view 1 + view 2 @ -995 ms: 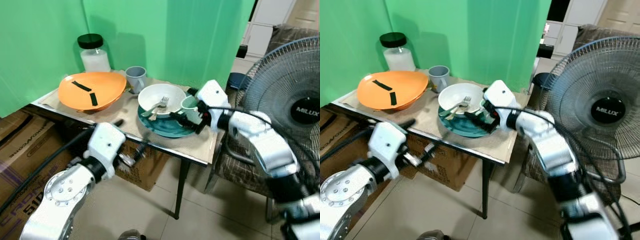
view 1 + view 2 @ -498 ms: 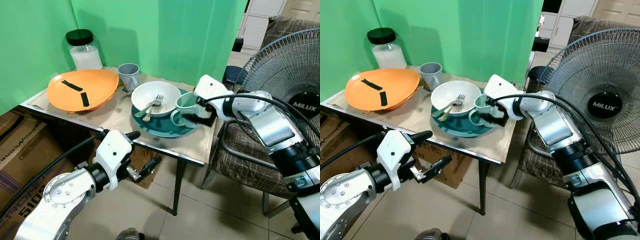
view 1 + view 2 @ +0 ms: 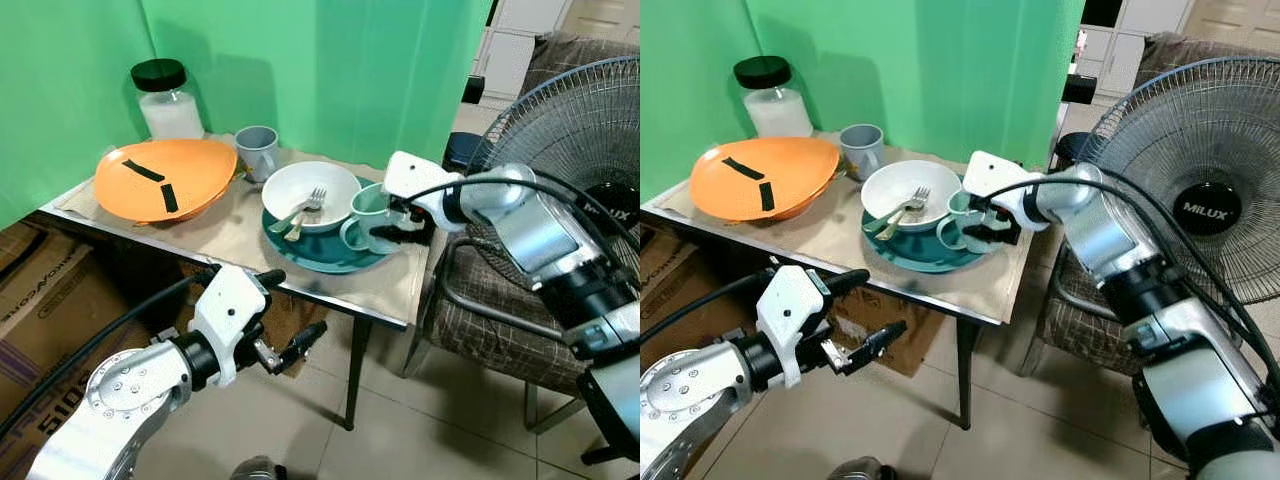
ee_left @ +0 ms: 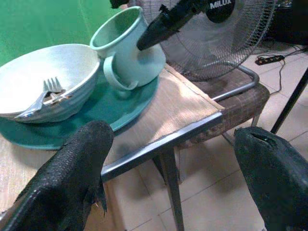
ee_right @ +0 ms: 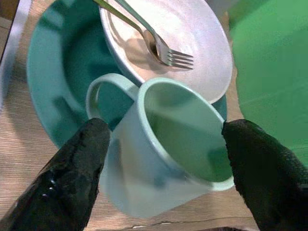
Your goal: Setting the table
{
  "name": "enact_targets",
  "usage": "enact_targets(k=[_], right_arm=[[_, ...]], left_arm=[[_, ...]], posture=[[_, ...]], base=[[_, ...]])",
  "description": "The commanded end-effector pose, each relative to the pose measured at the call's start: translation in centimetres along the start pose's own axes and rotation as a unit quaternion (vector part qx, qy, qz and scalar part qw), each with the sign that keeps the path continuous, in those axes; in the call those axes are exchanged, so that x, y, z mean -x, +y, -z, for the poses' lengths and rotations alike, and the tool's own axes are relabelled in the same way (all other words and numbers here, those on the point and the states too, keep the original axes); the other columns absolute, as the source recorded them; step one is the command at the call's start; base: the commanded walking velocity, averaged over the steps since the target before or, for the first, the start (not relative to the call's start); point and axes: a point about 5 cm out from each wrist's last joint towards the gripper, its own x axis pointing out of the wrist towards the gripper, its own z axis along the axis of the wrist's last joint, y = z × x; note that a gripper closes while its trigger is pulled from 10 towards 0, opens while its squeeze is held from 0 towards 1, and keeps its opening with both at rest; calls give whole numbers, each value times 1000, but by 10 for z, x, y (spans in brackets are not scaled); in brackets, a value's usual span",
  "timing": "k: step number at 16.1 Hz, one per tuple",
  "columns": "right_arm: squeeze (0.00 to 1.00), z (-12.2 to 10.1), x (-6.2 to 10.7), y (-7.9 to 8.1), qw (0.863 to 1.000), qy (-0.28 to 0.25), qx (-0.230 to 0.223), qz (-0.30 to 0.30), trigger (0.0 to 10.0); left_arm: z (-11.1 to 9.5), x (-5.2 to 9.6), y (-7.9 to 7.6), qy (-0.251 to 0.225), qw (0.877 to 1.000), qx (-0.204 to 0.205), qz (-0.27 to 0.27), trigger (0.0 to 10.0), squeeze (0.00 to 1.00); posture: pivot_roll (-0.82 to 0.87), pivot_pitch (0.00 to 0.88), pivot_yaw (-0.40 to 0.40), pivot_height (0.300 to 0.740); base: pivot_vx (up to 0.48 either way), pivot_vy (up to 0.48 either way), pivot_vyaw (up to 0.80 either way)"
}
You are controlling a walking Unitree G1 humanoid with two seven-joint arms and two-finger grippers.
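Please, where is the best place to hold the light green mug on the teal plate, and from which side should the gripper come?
Probably by the body. The light green mug leans tilted on the teal plate, its handle toward the white bowl, so that side is crowded. Coming from the table's fan-side edge, as the right gripper does with its fingers open either side of the body, looks best.

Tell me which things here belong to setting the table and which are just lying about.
For the job: green mug with the right gripper around it, teal plate, white bowl, fork, grey mug, orange plate.
Lying about: jar, fan, cardboard boxes.
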Motion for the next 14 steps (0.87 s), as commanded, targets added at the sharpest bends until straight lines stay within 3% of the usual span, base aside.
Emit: enact_targets(k=[1,2,14], right_arm=[[0,-7,-2,-3,1000,5,26,-4,1333],[0,-7,-4,-4,999,11,32,-5,0],[0,-1,-3,-2,994,42,72,-68,0]], left_arm=[[-3,0,-1,-1,1000,-8,10,10000,0],[-3,0,-1,-1,1000,-8,10,10000,0],[-2,1,-2,1,1000,-9,25,10000,0]], posture=[[72,0,16,740],[72,0,15,740],[68,0,17,740]], base=[[0,0,0],[0,0,0],[0,0,0]])
